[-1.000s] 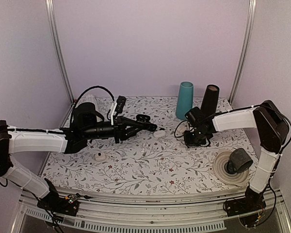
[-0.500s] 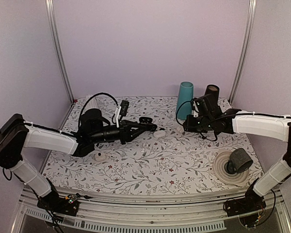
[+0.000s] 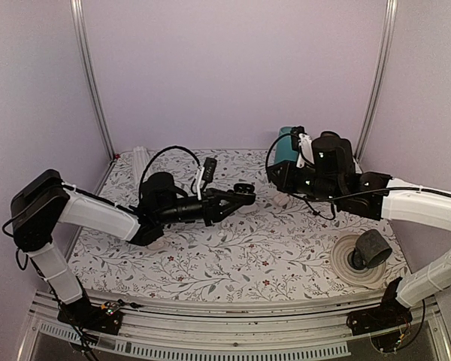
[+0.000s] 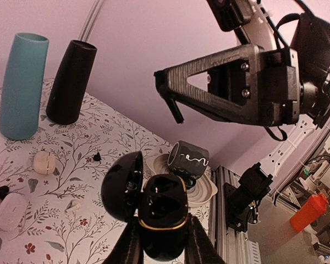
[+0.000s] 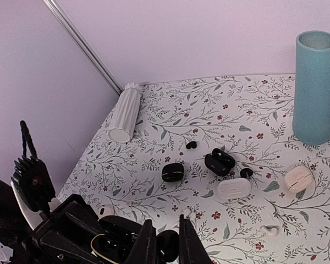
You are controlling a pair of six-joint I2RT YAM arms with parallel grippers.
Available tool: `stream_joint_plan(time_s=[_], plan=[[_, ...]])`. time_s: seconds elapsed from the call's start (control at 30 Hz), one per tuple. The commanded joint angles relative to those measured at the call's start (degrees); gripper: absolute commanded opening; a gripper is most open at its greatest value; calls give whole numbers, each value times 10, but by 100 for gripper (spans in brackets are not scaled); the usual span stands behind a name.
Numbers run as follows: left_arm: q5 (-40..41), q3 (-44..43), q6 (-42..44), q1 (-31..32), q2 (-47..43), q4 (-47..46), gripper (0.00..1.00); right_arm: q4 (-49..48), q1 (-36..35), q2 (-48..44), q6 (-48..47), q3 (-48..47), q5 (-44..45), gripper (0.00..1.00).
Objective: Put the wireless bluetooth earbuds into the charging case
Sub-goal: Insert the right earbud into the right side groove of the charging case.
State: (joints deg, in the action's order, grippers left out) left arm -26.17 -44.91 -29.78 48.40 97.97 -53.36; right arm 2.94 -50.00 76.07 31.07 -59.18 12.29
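My left gripper [image 4: 164,234] is shut on the base of a black charging case [image 4: 162,212] with a gold rim. Its lid [image 4: 121,187] hangs open to the left and the wells face up. In the top view this case [image 3: 243,189] is held above the middle of the table. My right gripper [image 5: 168,234] is shut on a small black earbud [image 5: 168,246]. It hovers just right of the open case [image 5: 113,242]. From the top view the right gripper [image 3: 275,179] is close beside the left gripper [image 3: 246,195]. More earbuds lie loose: black ones [image 5: 191,145] [image 5: 246,172] and a white one [image 5: 271,230].
On the flowered cloth lie a shut black case [image 5: 173,172], an open black case [image 5: 220,161], a white case [image 5: 234,188] and a round pale case [image 5: 298,177]. A teal vase [image 5: 316,88], a black vase [image 4: 71,82] and a white ribbed cylinder [image 5: 126,113] are at the back. A plate [image 3: 344,265] holds a dark mug [image 3: 372,248].
The right arm has lifted off the table and swung left toward the left gripper. The left arm has stretched right, carrying the open case toward the middle.
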Motion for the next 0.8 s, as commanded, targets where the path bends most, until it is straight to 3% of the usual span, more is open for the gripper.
stream_joint_plan(time_s=[0.0, 0.77], plan=[[2, -30, -19, 11, 17, -46, 0, -46, -26, -10, -10, -7, 31, 8], [-15, -55, -51, 15, 16, -73, 0, -88, -68, 11, -27, 5, 67, 9]])
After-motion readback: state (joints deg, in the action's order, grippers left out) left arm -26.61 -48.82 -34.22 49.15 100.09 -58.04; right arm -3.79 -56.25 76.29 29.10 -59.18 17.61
